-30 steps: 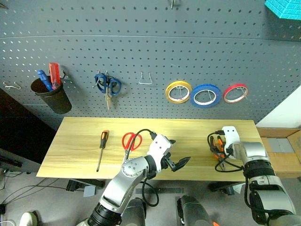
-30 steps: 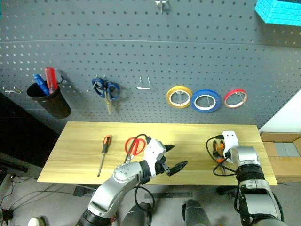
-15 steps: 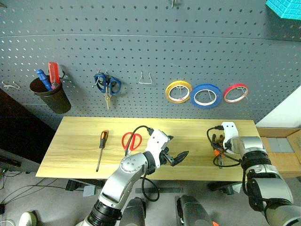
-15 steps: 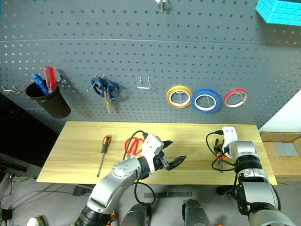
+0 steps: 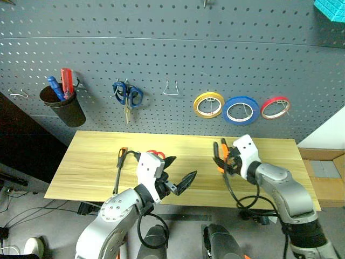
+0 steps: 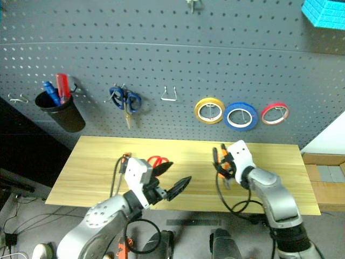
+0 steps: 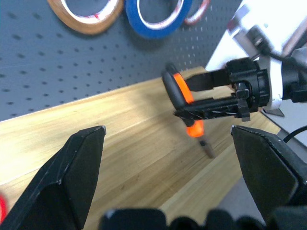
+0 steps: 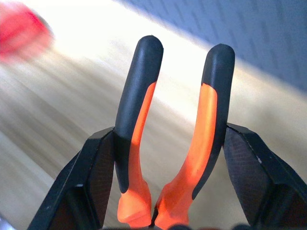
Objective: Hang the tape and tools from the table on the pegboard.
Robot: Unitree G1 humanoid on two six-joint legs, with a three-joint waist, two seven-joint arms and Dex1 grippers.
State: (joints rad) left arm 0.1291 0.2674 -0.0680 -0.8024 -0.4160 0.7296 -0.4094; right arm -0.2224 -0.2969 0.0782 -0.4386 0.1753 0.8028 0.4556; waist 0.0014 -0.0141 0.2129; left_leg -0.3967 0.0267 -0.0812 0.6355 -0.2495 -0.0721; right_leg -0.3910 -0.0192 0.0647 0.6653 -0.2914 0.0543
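Note:
My right gripper (image 5: 225, 159) is shut on the long-nosed pliers (image 5: 218, 153), gripping their orange-and-black handles (image 8: 139, 100) from both sides. It holds them in the air above the right half of the wooden table (image 5: 86, 156). The pliers (image 7: 184, 98) have their nose hanging down. My left gripper (image 5: 179, 169) is open and empty, low over the table's front middle. The red-handled scissors (image 5: 157, 155) lie just behind it, mostly covered by the hand. The blue tape (image 5: 241, 110) hangs on the pegboard (image 5: 161, 43).
A yellow ring (image 5: 209, 104) and a red ring (image 5: 275, 107) hang either side of the blue one. Blue-handled scissors (image 5: 128, 95), an empty wire hook (image 5: 171, 88) and a black cup (image 5: 67, 110) with tools are on the board. A screwdriver (image 5: 118, 166) lies on the table's left.
My right gripper has closed on the pliers, lifted them off the table and carried them left. My left gripper has drawn left and up, in front of the red scissors.

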